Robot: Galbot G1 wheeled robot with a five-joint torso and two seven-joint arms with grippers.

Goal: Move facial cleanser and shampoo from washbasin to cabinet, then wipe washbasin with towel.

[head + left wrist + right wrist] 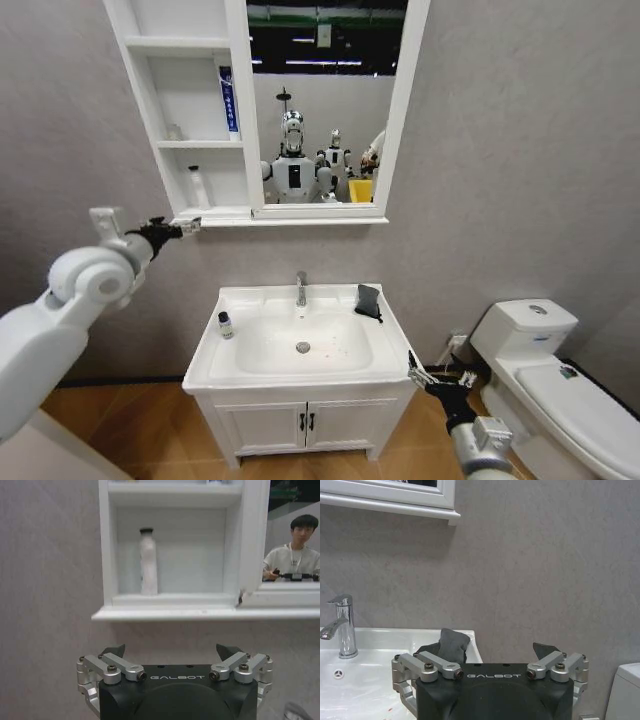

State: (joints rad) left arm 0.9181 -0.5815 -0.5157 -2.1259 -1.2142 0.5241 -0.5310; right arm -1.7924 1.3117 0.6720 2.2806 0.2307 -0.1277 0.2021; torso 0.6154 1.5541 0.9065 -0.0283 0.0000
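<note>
The facial cleanser [198,187] [148,562] stands upright on the bottom shelf of the white cabinet [150,120] [170,613]. My left gripper [187,226] [172,652] hangs open and empty just below and in front of that shelf's ledge. The shampoo [225,325], with its black cap, stands on the left rim of the washbasin [300,375] [380,635]. The dark towel [368,301] [452,646] lies on the back right rim. My right gripper [421,373] [487,652] is open and empty by the basin's front right corner, facing the towel.
A tall blue-and-white tube [228,98] stands on the middle shelf. The chrome faucet [301,289] [342,627] rises at the back of the bowl. A white toilet [545,380] stands close on the right. The two-door vanity cupboard [305,422] is below the basin.
</note>
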